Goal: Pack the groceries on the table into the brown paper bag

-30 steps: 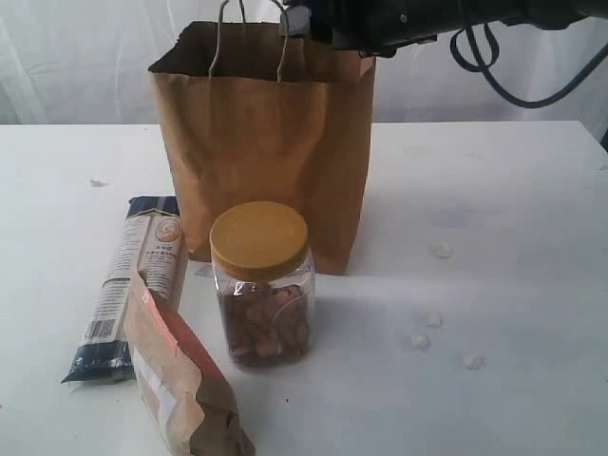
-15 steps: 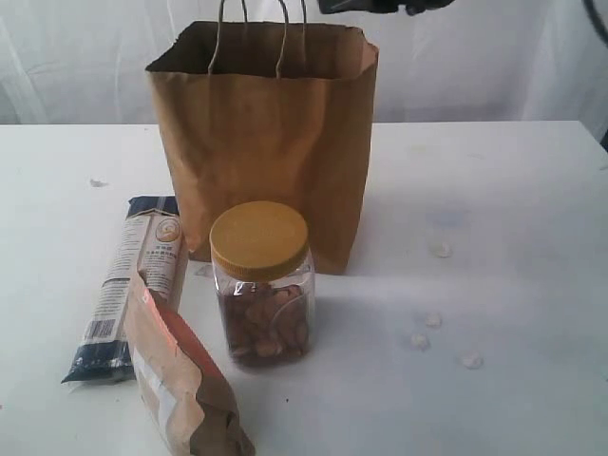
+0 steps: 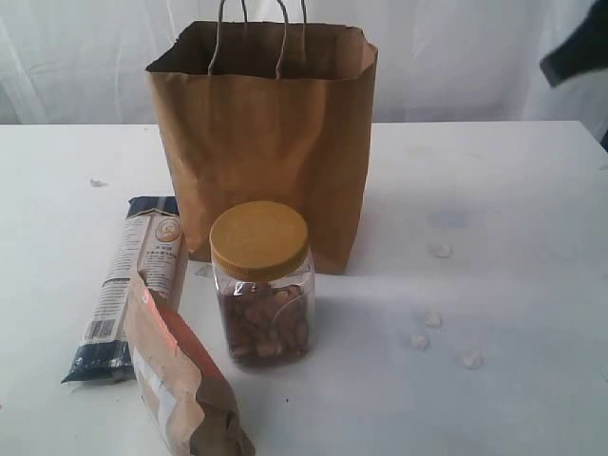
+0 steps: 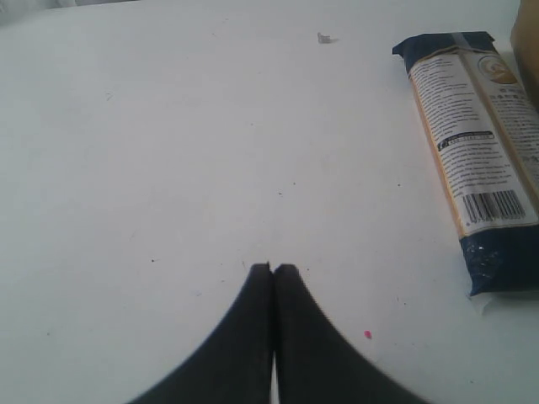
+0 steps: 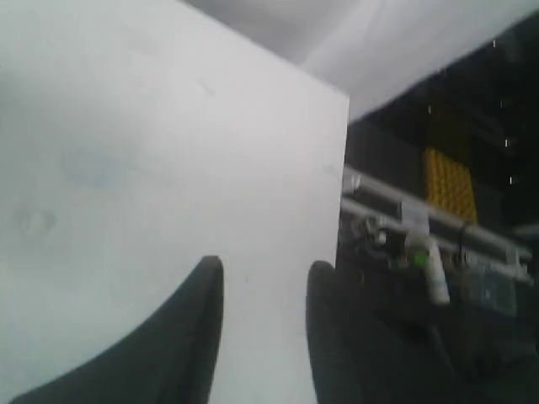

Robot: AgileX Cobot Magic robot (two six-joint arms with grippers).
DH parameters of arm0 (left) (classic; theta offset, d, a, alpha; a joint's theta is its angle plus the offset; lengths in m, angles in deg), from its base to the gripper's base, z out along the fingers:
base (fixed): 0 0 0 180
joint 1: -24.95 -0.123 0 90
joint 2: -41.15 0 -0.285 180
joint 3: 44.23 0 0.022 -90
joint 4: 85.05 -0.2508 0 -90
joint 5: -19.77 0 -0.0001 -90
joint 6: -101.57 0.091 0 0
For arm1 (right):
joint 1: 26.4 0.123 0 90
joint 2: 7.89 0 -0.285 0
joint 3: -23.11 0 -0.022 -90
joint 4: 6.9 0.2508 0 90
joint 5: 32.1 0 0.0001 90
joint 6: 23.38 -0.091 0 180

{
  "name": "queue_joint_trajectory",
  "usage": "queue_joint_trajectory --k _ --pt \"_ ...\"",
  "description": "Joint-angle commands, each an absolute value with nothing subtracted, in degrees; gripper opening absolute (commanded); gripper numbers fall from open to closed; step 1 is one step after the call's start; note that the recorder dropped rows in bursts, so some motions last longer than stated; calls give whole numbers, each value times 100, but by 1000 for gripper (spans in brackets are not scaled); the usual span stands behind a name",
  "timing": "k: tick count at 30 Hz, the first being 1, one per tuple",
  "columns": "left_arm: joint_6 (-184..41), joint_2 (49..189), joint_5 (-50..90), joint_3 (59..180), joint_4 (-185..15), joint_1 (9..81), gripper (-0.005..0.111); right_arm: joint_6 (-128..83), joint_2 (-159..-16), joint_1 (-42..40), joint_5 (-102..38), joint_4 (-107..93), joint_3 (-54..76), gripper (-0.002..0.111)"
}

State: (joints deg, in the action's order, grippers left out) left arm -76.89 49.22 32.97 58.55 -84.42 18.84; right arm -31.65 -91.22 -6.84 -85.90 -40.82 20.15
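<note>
- Exterior view: the brown paper bag (image 3: 266,152) stands upright and open at the back of the white tabletop (image 3: 513,218). 3 groceries lie outside it: the yellow-lidded jar (image 3: 261,285) just in front of the bag, the pasta packet (image 3: 133,285) flat beside it, and the brown-orange pouch (image 3: 180,380) at the near edge. A blurred dark part of the right arm (image 3: 581,52) shows high up, well apart from them. My worry is that a reach for the jar could nudge the light bag over, and that the jar's smooth wall could slip in a narrow grip.
- Left wrist view: the left end effector (image 4: 272,269) is clenched on nothing, over bare tabletop near the packet. It must open before any pick.
- Right wrist view: the right end effector (image 5: 265,269) is partly closed and empty, by the tabletop's edge.
- Surroundings: the tabletop is smudged, with white crumbs (image 3: 421,340). A white curtain (image 3: 456,57) hangs behind, and dark equipment lies past the edge.
</note>
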Motion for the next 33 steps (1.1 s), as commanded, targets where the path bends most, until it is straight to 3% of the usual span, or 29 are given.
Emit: queue_joint_trajectory --k 1,6,8,10,21,27,33 --pt "-7693 4893 3304 5855 -8412 1903 0 -3797 -9418 -810 -8521 -4116 716 32" --pt "-7693 4893 3304 5855 -8412 1903 0 -3855 -9510 -810 -8271 -3223 -370 31" --pt "-7693 4893 3304 5855 -8412 1903 0 -3898 -9413 -810 -8352 -3183 -719 19" --pt "-7693 4893 3304 5855 -8412 1903 0 -4126 -9162 -810 -8204 -3183 -1134 0" --pt "-7693 4893 3304 5855 -8412 1903 0 -5890 -5174 -810 -5834 -3202 -2838 0" --pt "-7693 4893 3304 5855 -8412 1903 0 -5944 -3057 -810 -6183 -3883 -3015 0" --pt "-7693 4893 3304 5855 -8412 1903 0 -5970 -2043 -810 -7285 -4521 -3015 0"
